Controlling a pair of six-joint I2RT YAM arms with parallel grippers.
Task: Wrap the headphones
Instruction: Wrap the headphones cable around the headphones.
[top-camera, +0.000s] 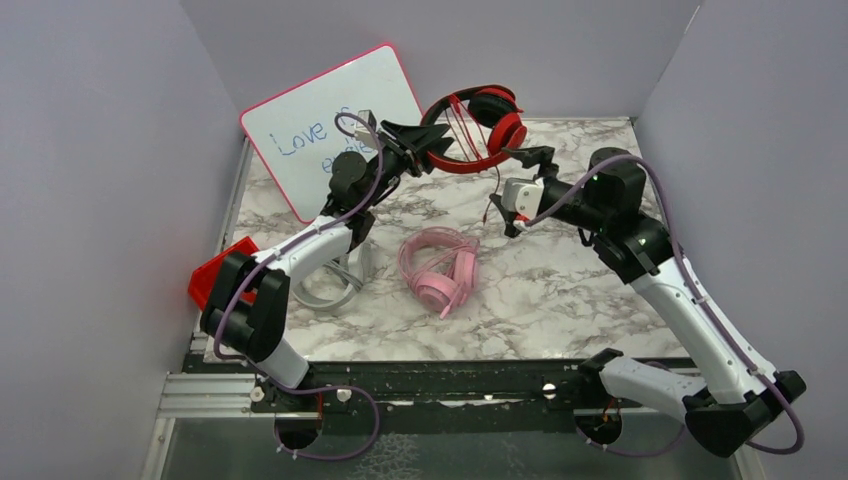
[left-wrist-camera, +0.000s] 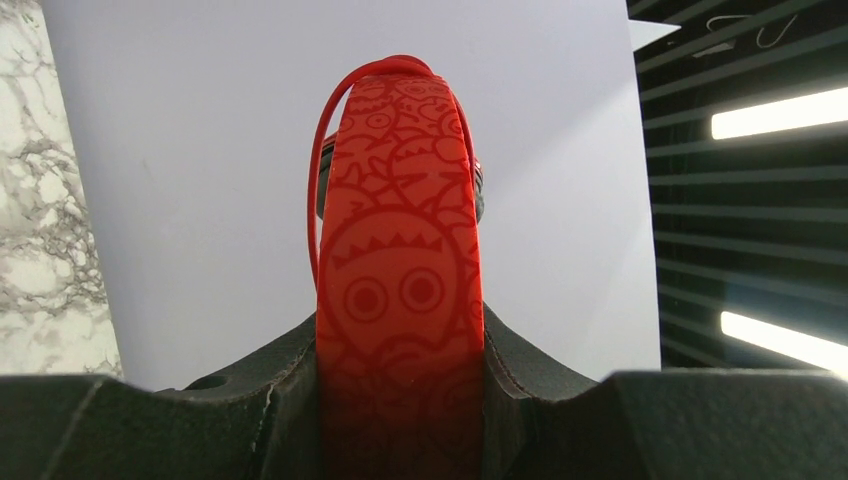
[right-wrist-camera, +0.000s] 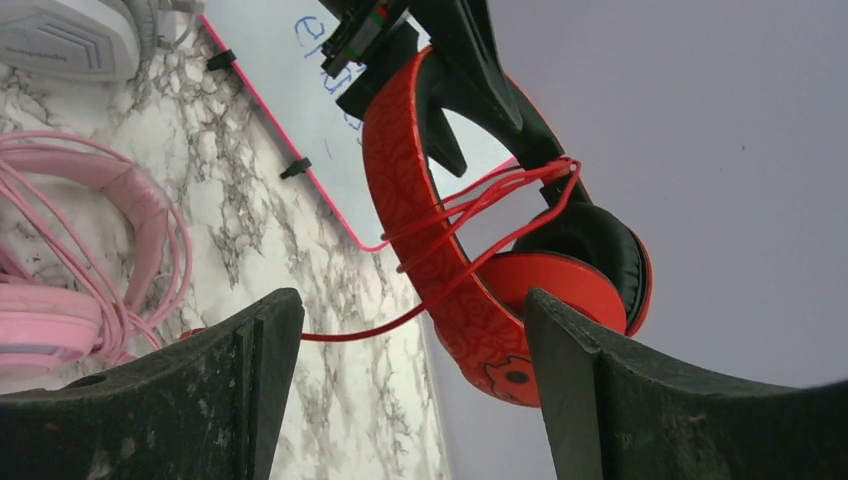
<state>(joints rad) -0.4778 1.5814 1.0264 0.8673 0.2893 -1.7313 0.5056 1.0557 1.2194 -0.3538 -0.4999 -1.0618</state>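
- Three headphones are showing: one red-and-black pair (top-camera: 478, 160), one pink pair (top-camera: 440, 268) and one grey pair (top-camera: 335, 285).
- The left claw (top-camera: 432, 142) is squeezing narrow on the red pair's band, holding it up in the air near the back wall.
- The right claw (top-camera: 505, 192) is gaping wide beside the red pair, holding nothing.
- One red cable (right-wrist-camera: 470, 215) is looping round the band, its tail trailing down towards the table (top-camera: 580, 290).
- The pink pair is lying mid-table, and the grey pair is lying under the left arm.
- One whiteboard (top-camera: 320, 130) is leaning at the back left, and bare marble is showing on the right.
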